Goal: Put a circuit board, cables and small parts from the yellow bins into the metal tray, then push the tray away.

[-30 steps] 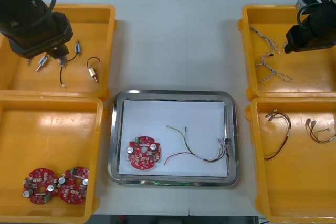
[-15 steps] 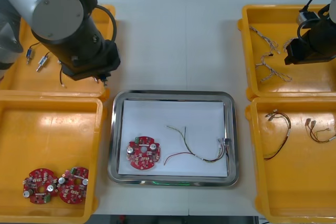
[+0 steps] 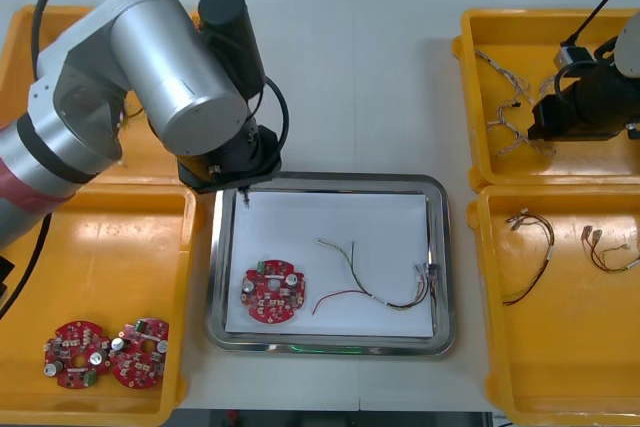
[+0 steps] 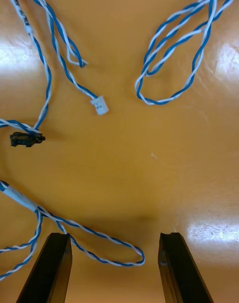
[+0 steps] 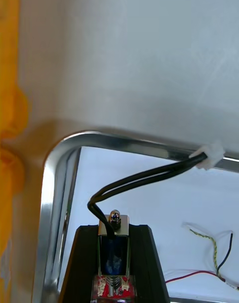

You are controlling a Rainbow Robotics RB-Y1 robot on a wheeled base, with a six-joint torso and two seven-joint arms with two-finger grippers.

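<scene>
Pinching part (likely light, rigid) by its body in left gripper over tray corner, limp lead trailing. Hovering right gripper spread over floppy cable; grab mid-loop.

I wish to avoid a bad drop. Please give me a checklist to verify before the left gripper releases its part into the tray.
1. Left gripper shut on part: ok.
2. Part above tray's white inside, near a corner: ok.
3. Black cable all inside the rim: not ok; its plug is over the rim.
4. Board apart from drop spot: ok.
5. Right gripper open above blue-white cable: ok.
</scene>
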